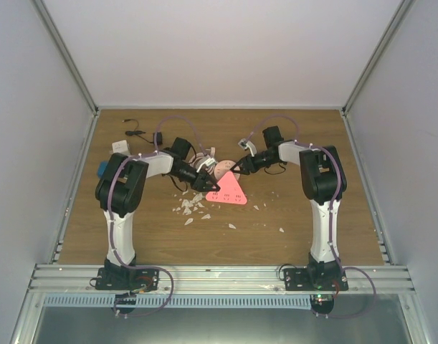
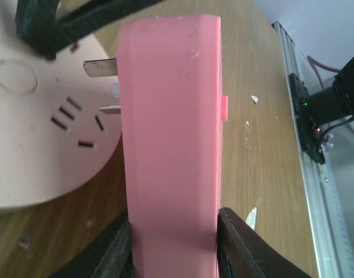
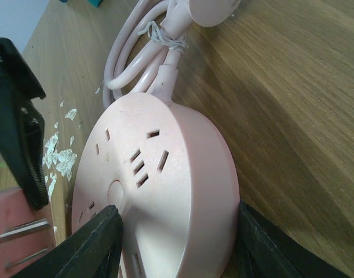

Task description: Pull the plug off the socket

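I'd have the left gripper (image 2: 174,237) draw straight back along the line of the two metal prongs (image 2: 98,68), with no twist. A sideways tug would lever them against the slots. The right gripper (image 3: 177,237) should simply hold its side firm and not follow. The plastic looks smooth and round-edged, so both holds need to be firm on the broad faces.

The left gripper is clenched on the salmon-pink triangular socket (image 2: 171,127), seen edge-on from its wrist. It has one of its fingers (image 2: 116,258) on each broad face and is parted only by the slab's thickness. The right gripper stands wider, its jaws either side of the round pale-pink disc (image 3: 165,191). Both jaws look pressed against the disc, so I take that for a grasp.

The prongs stick out of the side of the socket that faces the disc's slotted face, and they are bare along all the length I can see. I cannot be sure their tips are quite out of the slots, though the right wrist view shows a blurred gap. The parting looks nearly or wholly done.

From above, the socket shows its triangular face near the middle of the table (image 1: 312,229), between the two arms, with the disc just beyond it. The disc's pink cord (image 3: 130,52) coils away behind. White flakes (image 1: 190,208) litter the wood on the near side of the left gripper.
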